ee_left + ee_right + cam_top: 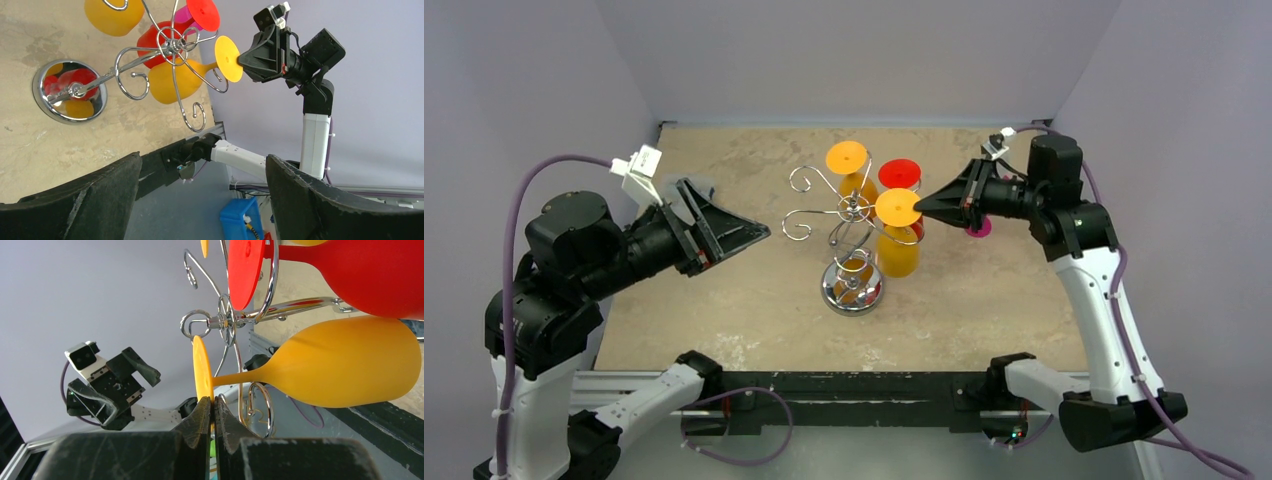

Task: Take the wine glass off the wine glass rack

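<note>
The chrome wine glass rack [852, 290] stands mid-table with scroll arms; it also shows in the left wrist view [70, 91] and the right wrist view [227, 320]. Three glasses hang upside down on it: an orange one [898, 208] nearest the right arm, a second orange one [847, 157] at the back, a red one [899, 173]. My right gripper [921, 206] is shut on the rim of the near orange glass's foot [201, 367]; its bowl [345, 362] still hangs by the rack. My left gripper [759, 234] is open and empty, left of the rack.
A magenta object [979, 228] lies on the table behind the right gripper. Grey walls close in the table on three sides. A blue bin [245, 220] sits on the floor below the table's front edge.
</note>
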### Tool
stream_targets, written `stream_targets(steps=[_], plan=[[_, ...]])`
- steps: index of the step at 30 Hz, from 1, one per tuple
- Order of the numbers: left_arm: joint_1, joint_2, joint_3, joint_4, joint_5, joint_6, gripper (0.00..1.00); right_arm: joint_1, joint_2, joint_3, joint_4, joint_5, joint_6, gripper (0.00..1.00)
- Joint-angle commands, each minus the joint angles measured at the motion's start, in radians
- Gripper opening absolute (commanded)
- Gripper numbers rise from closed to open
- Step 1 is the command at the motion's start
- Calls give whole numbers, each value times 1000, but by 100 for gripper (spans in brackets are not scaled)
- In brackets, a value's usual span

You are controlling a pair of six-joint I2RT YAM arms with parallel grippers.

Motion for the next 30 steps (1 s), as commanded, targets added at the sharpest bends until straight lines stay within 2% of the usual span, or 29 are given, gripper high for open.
stream_targets(steps=[1,13,23,30], plan=[[5,-8,18,38,-20,-15,91,3,6,31,46,-44,-14,0],[5,-11,-3,63,-28,-31,91,3,37,80,-34,-31,-100,0],[5,-18,-14,69,-28,-34,91,1,31,114,-142,57,-166,0],[5,-31,-17,56,-35,-30,91,-1,51,200,-268,158,-246,0]])
